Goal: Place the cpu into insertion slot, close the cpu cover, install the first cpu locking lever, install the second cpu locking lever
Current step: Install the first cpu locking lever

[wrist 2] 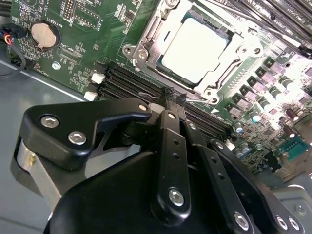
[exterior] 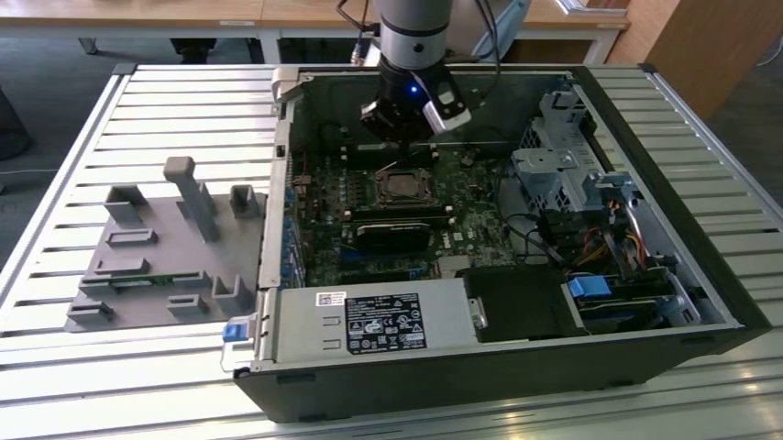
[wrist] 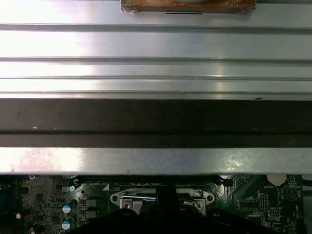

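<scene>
Inside the open computer case, the closed, empty gripper hovers just beside the cpu, already seated in its socket.

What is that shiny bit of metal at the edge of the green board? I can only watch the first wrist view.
Observer: That is the cpu cover. In the second wrist view it lies flat as a frame around the cpu.
Operator: Where is the arm itself?
Observer: In the exterior view the gripper hangs inside the open computer case, close to the cpu.
Operator: Is anything outside the case?
Observer: A grey fixture sits on the slatted table, on the exterior view's left of the case.
</scene>
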Robot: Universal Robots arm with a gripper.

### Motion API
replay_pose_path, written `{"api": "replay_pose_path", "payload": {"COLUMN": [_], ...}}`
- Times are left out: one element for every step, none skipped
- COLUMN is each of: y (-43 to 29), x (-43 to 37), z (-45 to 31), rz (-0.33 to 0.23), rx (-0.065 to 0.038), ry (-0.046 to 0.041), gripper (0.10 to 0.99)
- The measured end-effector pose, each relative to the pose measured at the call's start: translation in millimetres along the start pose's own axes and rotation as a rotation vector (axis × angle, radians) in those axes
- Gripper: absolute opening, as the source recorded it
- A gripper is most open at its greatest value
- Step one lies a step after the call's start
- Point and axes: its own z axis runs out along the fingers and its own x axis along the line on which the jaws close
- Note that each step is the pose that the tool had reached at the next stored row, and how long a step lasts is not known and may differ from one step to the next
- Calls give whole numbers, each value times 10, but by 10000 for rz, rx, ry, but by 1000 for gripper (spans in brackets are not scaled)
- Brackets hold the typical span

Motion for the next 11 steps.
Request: {"api": "replay_pose_path", "payload": {"y": [0,-1,-1,0,1,2,2,2,4,5,8], "x": [-4,-9,-14,-21,-27,-31,-35,-40,-43,-46,-48], "z": [4,9,13,16,20,25,29,32,36,40,44], "rz": [1,4,8,12,15,18,21,25,26,30,32], "rx": [0,1,1,2,3,0,0,1,2,2,2], "ry": [0,0,0,0,1,-2,-2,-1,-1,-2,-2], "gripper": [106,106,106,106,106,106,106,106,106,106,106]}}
